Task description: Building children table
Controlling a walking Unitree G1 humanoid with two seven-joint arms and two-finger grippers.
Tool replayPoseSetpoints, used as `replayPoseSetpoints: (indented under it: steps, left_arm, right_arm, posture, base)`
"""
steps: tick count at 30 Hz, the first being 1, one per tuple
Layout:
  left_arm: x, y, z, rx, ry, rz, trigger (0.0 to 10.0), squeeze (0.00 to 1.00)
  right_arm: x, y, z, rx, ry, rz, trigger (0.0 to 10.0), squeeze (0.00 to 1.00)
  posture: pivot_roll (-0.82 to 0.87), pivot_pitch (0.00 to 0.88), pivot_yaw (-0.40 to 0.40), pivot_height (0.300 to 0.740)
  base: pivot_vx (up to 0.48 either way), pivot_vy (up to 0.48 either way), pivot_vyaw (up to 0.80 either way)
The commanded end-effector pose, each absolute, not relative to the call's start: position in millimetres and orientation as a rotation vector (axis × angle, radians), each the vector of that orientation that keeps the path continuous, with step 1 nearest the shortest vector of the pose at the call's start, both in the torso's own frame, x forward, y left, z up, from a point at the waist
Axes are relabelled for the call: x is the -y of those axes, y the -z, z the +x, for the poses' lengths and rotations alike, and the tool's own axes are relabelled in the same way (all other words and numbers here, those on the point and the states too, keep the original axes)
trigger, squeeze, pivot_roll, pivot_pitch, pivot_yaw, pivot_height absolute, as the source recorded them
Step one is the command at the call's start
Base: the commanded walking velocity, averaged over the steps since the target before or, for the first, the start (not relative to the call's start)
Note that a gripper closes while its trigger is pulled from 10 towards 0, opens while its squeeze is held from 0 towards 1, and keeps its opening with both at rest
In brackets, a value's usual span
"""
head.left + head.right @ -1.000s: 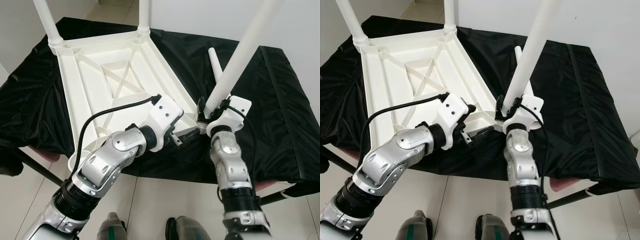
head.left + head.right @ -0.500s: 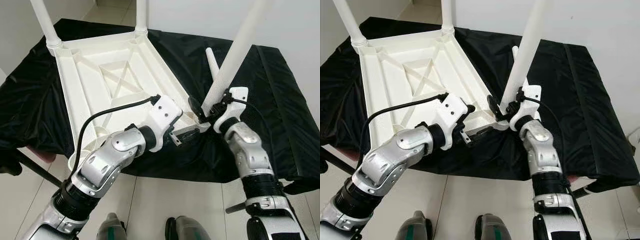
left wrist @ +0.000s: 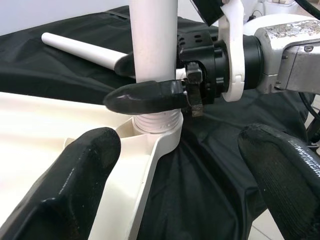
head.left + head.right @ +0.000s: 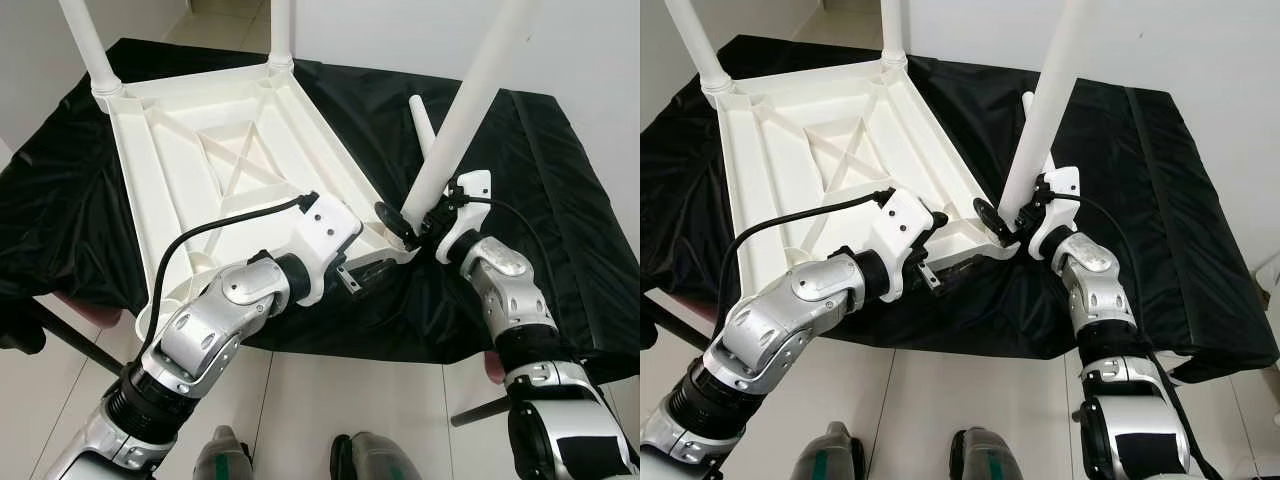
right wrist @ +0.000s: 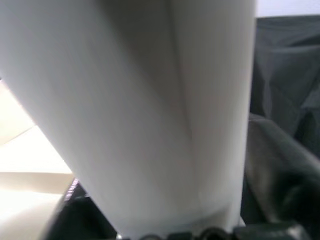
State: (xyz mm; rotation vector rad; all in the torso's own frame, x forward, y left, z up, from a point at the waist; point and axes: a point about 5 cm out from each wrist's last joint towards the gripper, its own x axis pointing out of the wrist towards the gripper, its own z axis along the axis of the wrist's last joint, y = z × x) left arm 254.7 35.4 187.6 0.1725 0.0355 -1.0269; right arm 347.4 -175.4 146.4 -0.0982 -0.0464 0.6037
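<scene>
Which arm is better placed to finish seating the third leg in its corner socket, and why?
Right, probably. The right gripper is clamped on the third leg just above the corner socket. The left gripper is open beside the tabletop edge, holding nothing.

Through my right wrist camera, a white table leg sits very close to the lens, blurred, tilted across the frame, with a faint seam running down its length. Behind it on one side I see the pale plastic of the tabletop underside. On the other side lies rumpled black cloth.
</scene>
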Motion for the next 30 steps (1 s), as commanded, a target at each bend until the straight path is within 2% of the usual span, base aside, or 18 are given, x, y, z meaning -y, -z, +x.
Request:
replayPoseSetpoints:
  steps: [1,12,13,14,15,26,29,30]
  left_arm:
    - [-34.1,-188.1,251.7,-0.034,1.102,0.192,10.0,0.0]
    - [-34.3,-186.5,249.5,-0.04,1.102,0.19,10.0,0.0]
    - [-34.1,-186.4,249.7,-0.04,1.102,0.192,10.0,0.0]
    - [-34.1,-186.4,249.7,-0.04,1.102,0.192,10.0,0.0]
    - [-33.9,-186.5,249.8,-0.04,1.104,0.195,10.0,0.0]
    - [-32.8,-184.5,247.7,-0.044,1.114,0.194,10.0,0.0]
    - [-33.3,-186.1,252.7,-0.04,1.117,0.197,10.0,0.0]
    - [-33.3,-186.1,252.7,-0.04,1.117,0.197,10.0,0.0]
  right_arm:
    - [177.3,-145.7,346.5,0.044,-0.625,-0.105,0.0,0.0]
    - [173.7,-140.1,342.7,0.076,-0.63,-0.063,0.0,0.0]
    - [172.9,-139.6,342.6,0.073,-0.606,-0.057,3.7,0.0]
    - [172.9,-139.6,342.6,0.073,-0.606,-0.057,3.7,0.0]
    - [170.9,-139.5,341.6,0.07,-0.567,-0.051,10.0,0.0]
    - [166.3,-135.2,335.6,0.064,-0.462,-0.056,10.0,0.0]
    - [163.4,-136.8,328.3,0.091,-0.288,-0.015,10.0,0.0]
    - [163.4,-136.8,328.3,0.091,-0.288,-0.015,10.0,0.0]
  posture:
    - [-0.03,0.018,-0.027,0.74]
    - [-0.03,0.021,-0.033,0.74]
    - [-0.04,0.02,-0.035,0.74]
    - [-0.04,0.02,-0.035,0.74]
    - [-0.04,0.02,-0.036,0.74]
    - [-0.05,0.013,-0.031,0.74]
    - [-0.07,0.0,-0.012,0.74]
    - [-0.07,0.0,-0.012,0.74]
  base:
    - [0.0,0.0,0.0]
    - [0.0,0.0,0.0]
    - [0.0,0.0,0.0]
    - [0.0,0.0,0.0]
    - [0.0,0.0,0.0]
    - [0.0,0.0,0.0]
    - [0.0,0.0,0.0]
    - [0.0,0.0,0.0]
